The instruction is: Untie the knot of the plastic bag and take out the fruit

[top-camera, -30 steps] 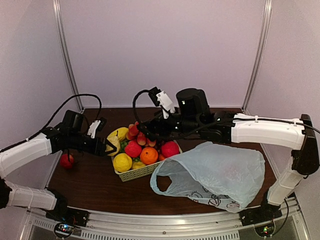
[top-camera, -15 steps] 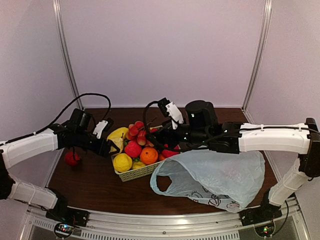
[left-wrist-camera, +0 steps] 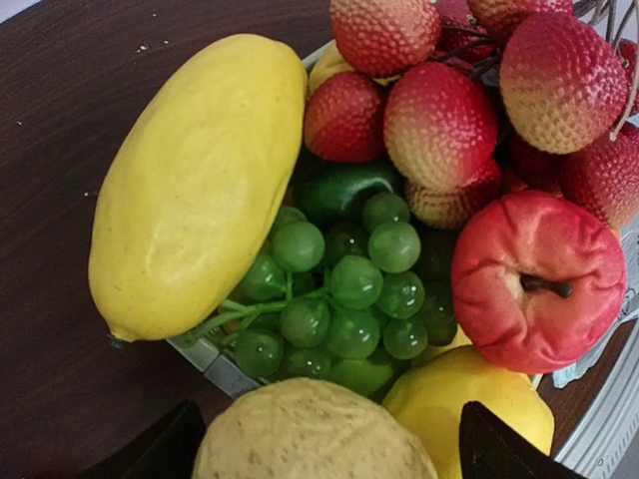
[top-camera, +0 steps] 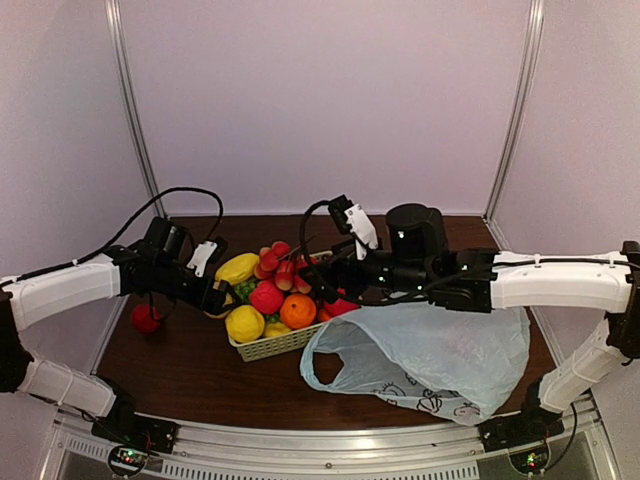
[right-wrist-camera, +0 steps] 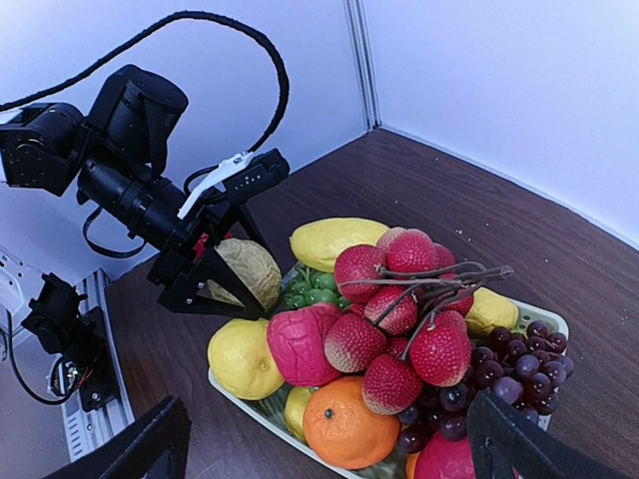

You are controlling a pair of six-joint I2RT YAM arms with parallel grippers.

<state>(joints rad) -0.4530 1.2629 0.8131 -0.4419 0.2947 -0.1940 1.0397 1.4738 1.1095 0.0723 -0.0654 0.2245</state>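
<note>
two arms meet over one basket, read from left to right. far left: a small red fruit (top-camera: 145, 318) lies alone on the dark table (top-camera: 190, 370), just beside my left arm. next: my left gripper (top-camera: 214, 290), jaws spread wide to either side of a pale lumpy fruit (left-wrist-camera: 315, 429) at the left corner of the basket (top-camera: 285, 345); the left wrist view shows a gap between that fruit and one finger, so nothing is gripped. centre: the basket, heaped with a long smooth yellow fruit (left-wrist-camera: 200, 190), green grapes (left-wrist-camera: 339, 289), a red apple (left-wrist-camera: 539, 279), a bunch of bumpy red fruit (right-wrist-camera: 399, 309), an orange (right-wrist-camera: 344, 424) and a lemon (right-wrist-camera: 245, 359). above its right half: my right gripper (top-camera: 322, 288), jaws at full spread, empty, apart from the fruit below. right: the plastic bag (top-camera: 440, 350), pale blue, lying slack on the table just beside the basket; its handle (top-camera: 335, 332) forms an open loop at the bag's left end, with dark print low on the side.
</note>
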